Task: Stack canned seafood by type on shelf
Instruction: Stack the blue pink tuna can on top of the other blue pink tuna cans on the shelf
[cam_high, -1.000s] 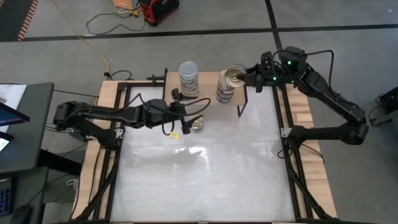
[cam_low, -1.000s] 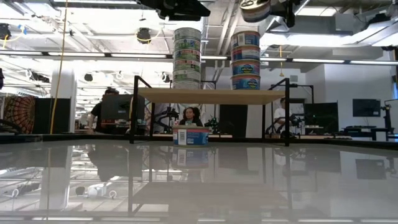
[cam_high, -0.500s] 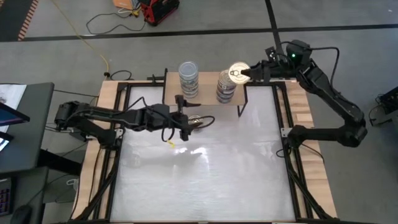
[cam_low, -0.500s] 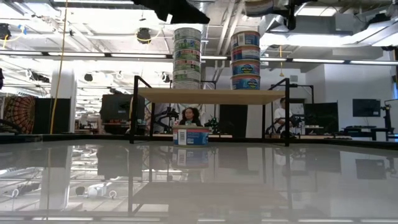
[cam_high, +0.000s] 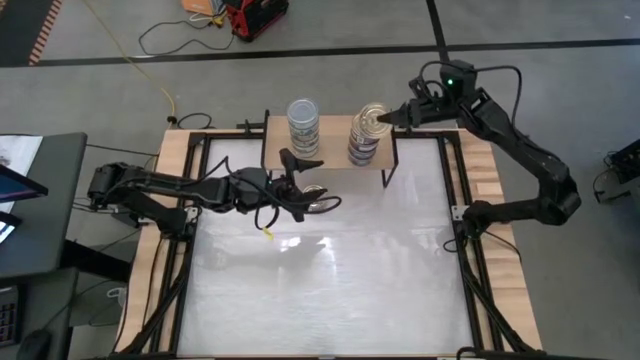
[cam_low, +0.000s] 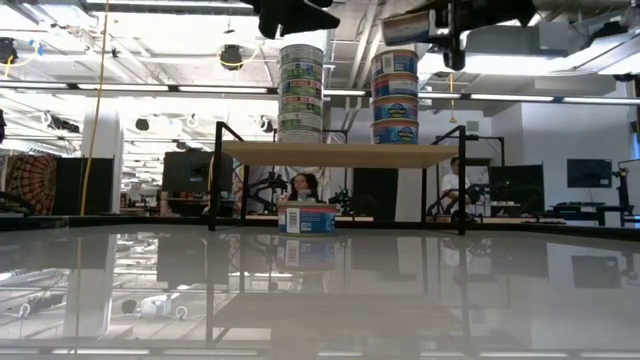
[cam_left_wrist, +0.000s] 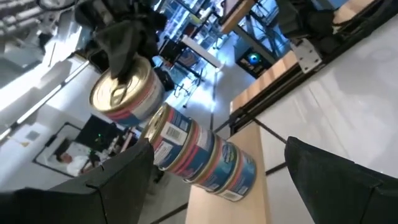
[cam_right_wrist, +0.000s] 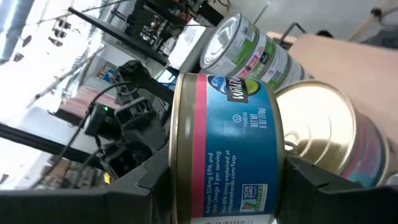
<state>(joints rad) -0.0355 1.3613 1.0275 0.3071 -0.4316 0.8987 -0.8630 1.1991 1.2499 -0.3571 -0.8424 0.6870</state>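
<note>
- Blue-and-pink tin (cam_right_wrist: 227, 146), label reading "Wild", is clamped in the right gripper (cam_high: 392, 117) above the right stack (cam_high: 363, 140) on the shelf (cam_high: 335, 160), at 12 o'clock.
- Left gripper (cam_high: 305, 180) hangs spread wide, grasping nothing, above a lone tin (cam_low: 307, 217) in front of the shelf.

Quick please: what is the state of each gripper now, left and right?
Left gripper: open, holding nothing, above the single tin on the table.
Right gripper: closed on a blue-label tin, over the right stack.
</note>
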